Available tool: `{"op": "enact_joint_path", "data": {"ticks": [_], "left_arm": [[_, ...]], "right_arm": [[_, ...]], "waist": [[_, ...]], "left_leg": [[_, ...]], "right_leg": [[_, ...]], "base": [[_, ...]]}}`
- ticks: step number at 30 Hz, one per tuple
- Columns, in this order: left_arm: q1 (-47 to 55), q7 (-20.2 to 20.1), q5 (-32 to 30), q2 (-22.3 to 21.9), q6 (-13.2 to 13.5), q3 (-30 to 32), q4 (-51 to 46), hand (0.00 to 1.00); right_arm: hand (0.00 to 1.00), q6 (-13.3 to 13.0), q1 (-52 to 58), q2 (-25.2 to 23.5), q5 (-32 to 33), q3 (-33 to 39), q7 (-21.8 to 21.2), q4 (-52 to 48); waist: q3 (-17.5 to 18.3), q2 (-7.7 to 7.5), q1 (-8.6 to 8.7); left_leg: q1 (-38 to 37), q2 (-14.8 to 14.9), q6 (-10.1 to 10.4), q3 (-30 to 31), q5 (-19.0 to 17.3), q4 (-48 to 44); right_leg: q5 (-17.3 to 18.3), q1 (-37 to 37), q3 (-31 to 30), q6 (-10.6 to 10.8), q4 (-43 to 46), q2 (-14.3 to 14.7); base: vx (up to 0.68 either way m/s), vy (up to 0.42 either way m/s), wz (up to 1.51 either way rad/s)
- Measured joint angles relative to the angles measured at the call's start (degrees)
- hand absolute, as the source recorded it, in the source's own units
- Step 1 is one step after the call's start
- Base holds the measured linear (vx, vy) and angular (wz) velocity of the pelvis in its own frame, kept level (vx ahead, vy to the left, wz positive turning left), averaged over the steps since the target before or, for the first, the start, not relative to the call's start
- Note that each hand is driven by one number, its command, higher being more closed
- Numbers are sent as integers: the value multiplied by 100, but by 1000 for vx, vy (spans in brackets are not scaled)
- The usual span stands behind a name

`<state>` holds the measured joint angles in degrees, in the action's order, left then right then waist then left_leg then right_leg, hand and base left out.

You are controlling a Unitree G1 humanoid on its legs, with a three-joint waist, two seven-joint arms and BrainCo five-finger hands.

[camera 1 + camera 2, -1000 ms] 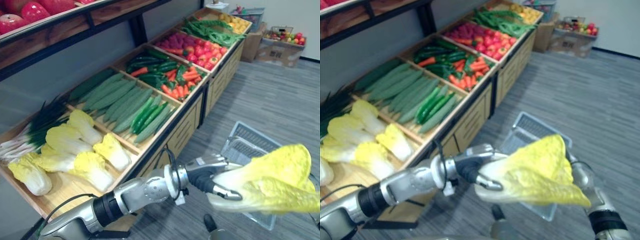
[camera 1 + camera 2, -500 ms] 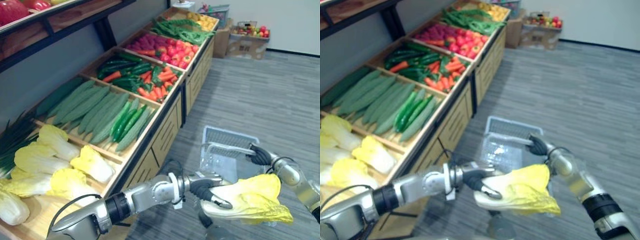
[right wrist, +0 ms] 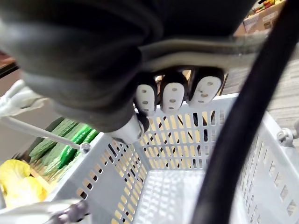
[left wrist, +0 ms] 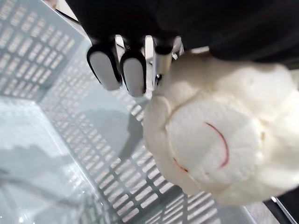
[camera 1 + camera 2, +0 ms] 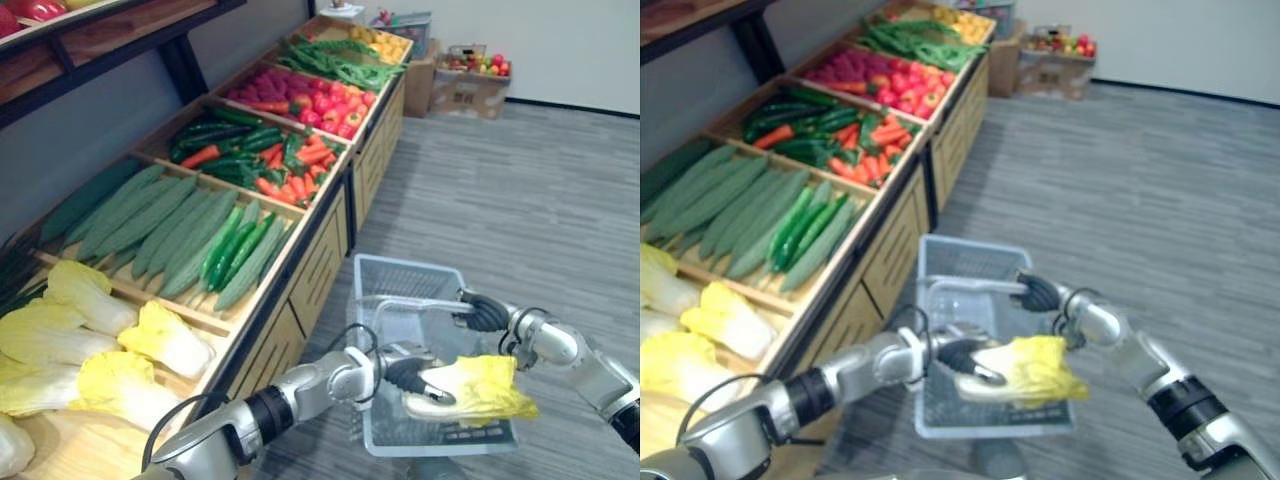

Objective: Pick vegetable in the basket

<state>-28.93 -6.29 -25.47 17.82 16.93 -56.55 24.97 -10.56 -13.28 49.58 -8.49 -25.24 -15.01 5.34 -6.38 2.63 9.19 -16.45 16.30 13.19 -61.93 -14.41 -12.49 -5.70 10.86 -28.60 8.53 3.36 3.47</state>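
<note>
No text, label, brand, number or sign can be read anywhere. The pale cut base of the napa cabbage (image 4: 215, 149) bears a thin red curved line, but it forms no letter or numeral.
</note>
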Motion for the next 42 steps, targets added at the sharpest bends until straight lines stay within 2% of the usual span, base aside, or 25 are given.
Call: {"op": "enact_joint_path", "data": {"ticks": [5, 6, 9, 16, 23, 26, 31, 32, 33, 35, 38, 41, 42], "left_arm": [[-5, 121, -507, -290, -125, 112, 622, 100], [-7, 125, -520, -332, -129, 142, 707, 0], [-10, 146, -715, -450, -132, 284, 889, 0], [-32, 144, -737, -576, -129, 320, 1037, 0], [-57, 117, -946, -632, -132, 314, 1168, 0], [-61, 67, -943, -573, -131, 268, 812, 0], [-144, 63, -893, -402, -112, 9, -608, 0], [-141, 63, -839, -375, -81, -29, -1022, 0], [-140, 64, -818, -338, -67, -59, -1361, 0], [-108, 89, -476, -125, 123, -114, -2310, 0], [-6, 109, -268, 126, 262, -134, -2921, 0], [238, 132, -10, 540, 355, -125, -3566, 0], [357, 142, 59, 711, 374, -84, -3822, 0]], "right_arm": [[100, 20, 1, 24, 1, -8, -184, -55], [100, 21, 1, 24, 1, -9, -198, -64], [100, 27, 14, 138, 5, -10, -301, -167], [100, 49, 153, 410, 50, -7, -371, -464], [100, 53, 171, 424, 52, 5, -422, -494], [100, 53, 327, 321, 23, 198, -428, -493], [100, 73, 810, -367, -211, 1008, -412, -141], [100, 102, 917, -663, -321, 1316, -349, 104], [100, 151, 960, -848, -470, 1513, -250, 300], [100, 288, 1087, -1355, -755, 2191, 28, 888], [100, 427, 1155, -1706, -927, 2740, 340, 1426], [100, 611, 1307, -2148, -972, 3508, 747, 2085], [100, 680, 1413, -2348, -966, 3868, 907, 2336]], "waist": [[-17, -38, -13], [-22, -46, -9], [-34, -65, -8], [-40, -74, -2], [-40, -73, -15], [-40, -73, -71], [-42, -76, -177], [-43, -78, -226], [-43, -78, -269], [-46, -83, -359], [-46, -83, -470], [-53, -97, -536], [-51, -109, -604]], "left_leg": [[-67, 0, -1, -41, 1, 7], [-68, 0, -1, -45, 1, 7], [-72, -4, -2, -45, 2, 4], [-87, -9, -3, -80, 2, -8], [-76, -8, -4, -50, 3, -10], [-46, 0, -13, 23, 8, -8], [135, -20, -88, 424, 55, 2], [148, -35, -113, 528, 73, 27], [159, -51, -119, 614, 77, 32], [326, -114, -172, 941, 87, 33], [449, -149, -201, 1150, 94, 36], [692, -173, -281, 1592, 183, 56], [792, -180, -310, 1784, 232, 77]], "right_leg": [[0, -5, -25, 0, 60, 42], [1, -6, -27, 1, 68, 45], [1, -7, -33, 1, 76, 46], [1, -10, -71, 1, 80, 56], [1, -12, -42, 1, 84, 41], [1, -25, 38, 1, 86, -1], [6, -50, 400, 6, 138, -182], [7, -97, 509, 7, 139, -241], [25, -130, 584, 27, 146, -287], [45, -145, 847, 35, 179, -467], [51, -149, 1037, 36, 180, -583], [89, -199, 1452, 15, 177, -770], [110, -224, 1670, 14, 177, -843]], "base": [[-5, 9, -4], [-20, 9, -4], [-10, 1, 0], [-18, 6, -2], [-4, 3, 2], [-6, 1, 16], [-37, -15, 39], [-50, -16, 41], [-78, -15, 49], [-89, -12, 65], [-63, -3, 47], [-61, -15, 77], [-37, -27, 90]]}}
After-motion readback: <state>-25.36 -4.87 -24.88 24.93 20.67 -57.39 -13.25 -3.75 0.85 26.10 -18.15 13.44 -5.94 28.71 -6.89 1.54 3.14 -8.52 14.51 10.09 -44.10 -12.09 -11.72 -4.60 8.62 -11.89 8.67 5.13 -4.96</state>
